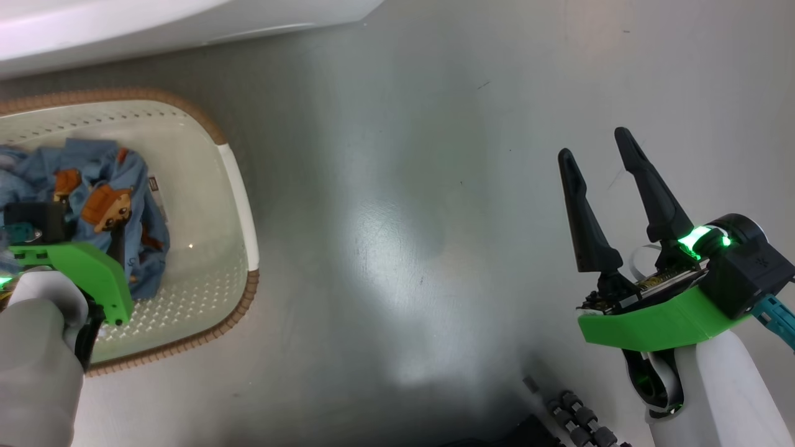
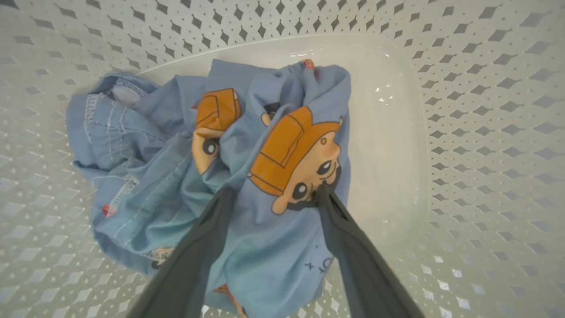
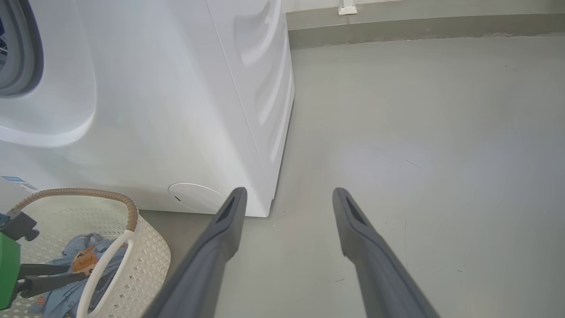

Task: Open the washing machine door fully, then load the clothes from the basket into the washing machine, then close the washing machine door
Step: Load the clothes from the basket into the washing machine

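The clothes (image 2: 247, 176) are a bunched light blue fabric with orange-brown cartoon figures, lying in the cream perforated basket (image 1: 239, 205). My left gripper (image 2: 276, 194) reaches down into the basket; its open fingers straddle a fold of the fabric, tips touching it. In the head view the clothes (image 1: 105, 205) lie at the far left under my left wrist. My right gripper (image 1: 595, 144) hangs open over bare floor at the right, holding nothing. The white washing machine (image 3: 154, 110) stands behind the basket (image 3: 145, 260), its grey gasket (image 3: 22, 53) at the upper left. The washing machine door is out of view.
Grey floor (image 1: 404, 217) stretches between the basket and my right arm. The machine's white lower edge (image 1: 155, 25) crosses the top of the head view. A round cap (image 3: 194, 196) sits low on the machine's front. A wall base (image 3: 419, 26) runs along the far side.
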Robot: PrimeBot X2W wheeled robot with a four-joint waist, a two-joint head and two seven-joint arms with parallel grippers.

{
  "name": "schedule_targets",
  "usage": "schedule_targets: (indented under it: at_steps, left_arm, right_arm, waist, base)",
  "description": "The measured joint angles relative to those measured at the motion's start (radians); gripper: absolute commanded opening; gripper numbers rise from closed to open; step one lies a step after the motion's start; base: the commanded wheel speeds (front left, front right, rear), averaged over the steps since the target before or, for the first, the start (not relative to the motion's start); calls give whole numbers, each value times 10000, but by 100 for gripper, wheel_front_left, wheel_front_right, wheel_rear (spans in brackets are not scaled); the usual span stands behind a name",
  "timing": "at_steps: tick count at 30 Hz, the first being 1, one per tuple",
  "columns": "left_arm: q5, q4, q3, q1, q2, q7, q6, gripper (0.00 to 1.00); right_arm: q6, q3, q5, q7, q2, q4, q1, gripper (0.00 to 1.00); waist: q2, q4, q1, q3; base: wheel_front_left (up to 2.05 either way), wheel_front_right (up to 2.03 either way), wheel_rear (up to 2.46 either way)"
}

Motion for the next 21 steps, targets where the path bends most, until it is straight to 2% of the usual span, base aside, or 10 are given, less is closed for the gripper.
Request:
schedule_targets:
  at_steps: [7,9,11,12,21]
  left_arm:
    - [-35,38,-125,-174,88,77,0,100]
    - [-79,38,-180,-187,86,136,0,48]
    - [-119,48,-199,-186,90,151,0,20]
    - [-161,48,-215,-186,90,165,0,0]
    - [-447,48,-370,-187,90,159,0,0]
  right_arm:
    - [0,44,0,0,0,-82,3,100]
    - [0,44,0,0,-2,-98,3,100]
    - [0,46,0,0,-2,-123,3,100]
    - [0,52,0,0,-2,-134,3,100]
    - [0,88,0,0,-2,-148,3,100]
  waist:
    - [0,-74,0,88]
    - [0,-82,0,93]
    - [0,-96,0,100]
    - [0,-101,0,95]
    - [0,-106,0,28]
  base:
    - [0,0,0]
    - [0,0,0]
    - [0,0,0]
    - [0,0,0]
    - [0,0,0]
